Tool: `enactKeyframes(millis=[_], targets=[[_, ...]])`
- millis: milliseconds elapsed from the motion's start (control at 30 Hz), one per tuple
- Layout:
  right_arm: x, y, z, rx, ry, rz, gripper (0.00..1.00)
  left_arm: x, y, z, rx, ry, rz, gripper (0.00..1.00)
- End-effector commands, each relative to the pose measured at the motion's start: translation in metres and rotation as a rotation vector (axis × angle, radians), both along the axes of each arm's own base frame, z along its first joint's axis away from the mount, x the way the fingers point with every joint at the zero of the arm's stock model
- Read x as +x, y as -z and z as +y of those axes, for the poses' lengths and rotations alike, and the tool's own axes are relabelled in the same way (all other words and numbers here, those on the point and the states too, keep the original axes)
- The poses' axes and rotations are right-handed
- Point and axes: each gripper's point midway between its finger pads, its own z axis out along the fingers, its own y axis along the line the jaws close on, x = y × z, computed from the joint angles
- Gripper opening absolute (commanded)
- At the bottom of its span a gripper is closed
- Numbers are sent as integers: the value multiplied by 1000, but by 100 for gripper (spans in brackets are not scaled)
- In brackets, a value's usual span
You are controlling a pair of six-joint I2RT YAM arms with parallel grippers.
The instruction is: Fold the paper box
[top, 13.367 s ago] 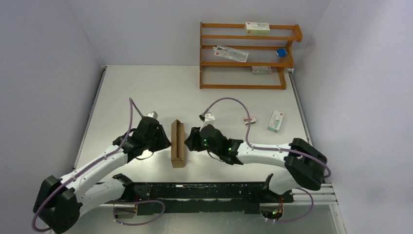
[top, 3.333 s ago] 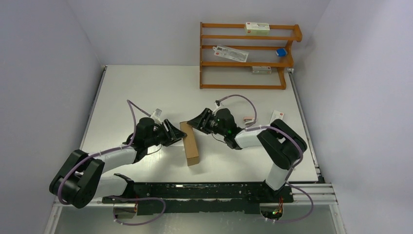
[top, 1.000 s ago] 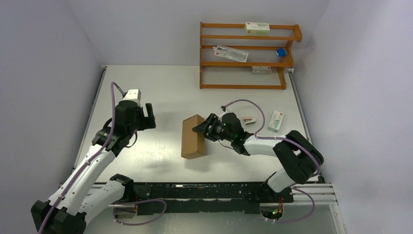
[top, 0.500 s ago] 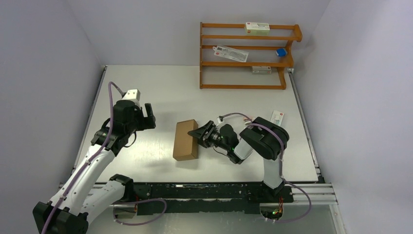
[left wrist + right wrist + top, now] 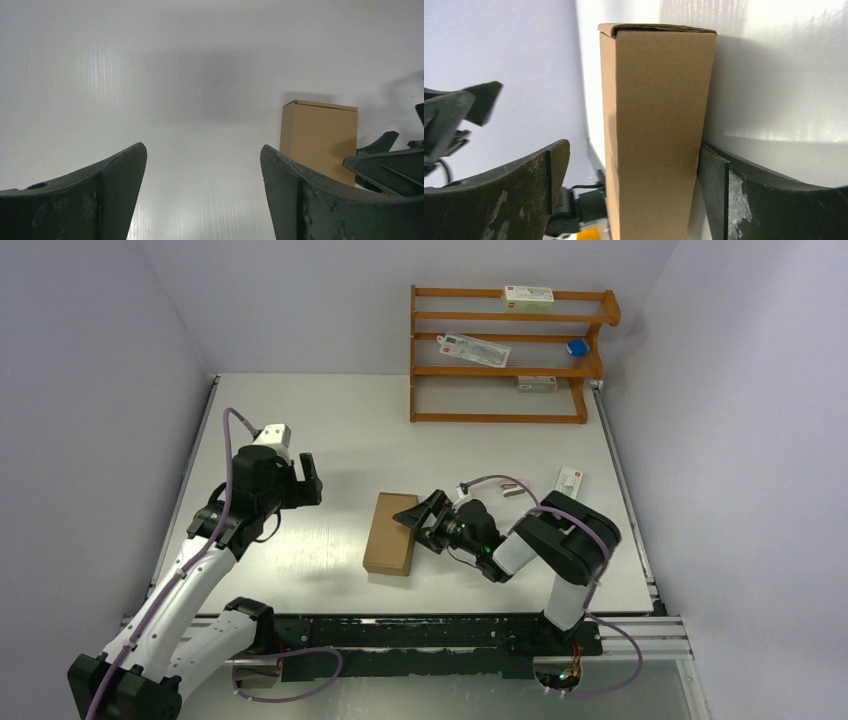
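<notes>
Paper box (image 5: 391, 533) lies flat, well in front of rack (image 5: 497, 418). R gripper (image 5: 631, 150) open, straddling it, one finger touching. L gripper (image 5: 202, 147) open, empty, farther left of rack. Risk: one-sided push skids unbraced box.

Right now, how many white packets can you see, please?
4: the top-shelf packet, second-shelf packet and third-shelf packet on the rack, and one packet on the table. More may be hidden.
</notes>
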Motion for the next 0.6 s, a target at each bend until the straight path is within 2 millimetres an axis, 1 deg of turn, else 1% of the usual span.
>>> enactKeyframes(millis=[0,100,133,200,300,367,467,533,567], targets=[[-8,50,-37,-348,26,70,100,3,-5,-1,-6,18,-29,89],[-2,50,-53,-503,43,58,100,2,-7,-3,-11,34,-36,89],[-4,54,-61,-569,36,74,100,2,-7,-5,-16,45,-39,89],[-3,51,-66,-638,17,63,100,1,-9,-10,-26,75,-45,90],[-5,53,-74,-726,-3,70,100,-1,-13,-16,-44,112,-60,97],[-6,51,-78,-763,-15,66,100,-2,-16,-18,-51,127,-75,97],[-3,33,-80,-766,-18,14,100,-5,-20,-19,-60,139,-94,97],[5,10,-79,-759,-16,-63,100,-7,-23,-18,-69,126,-109,97],[7,1,-84,-786,-7,-80,100,-8,-26,-17,-73,120,-121,97]])
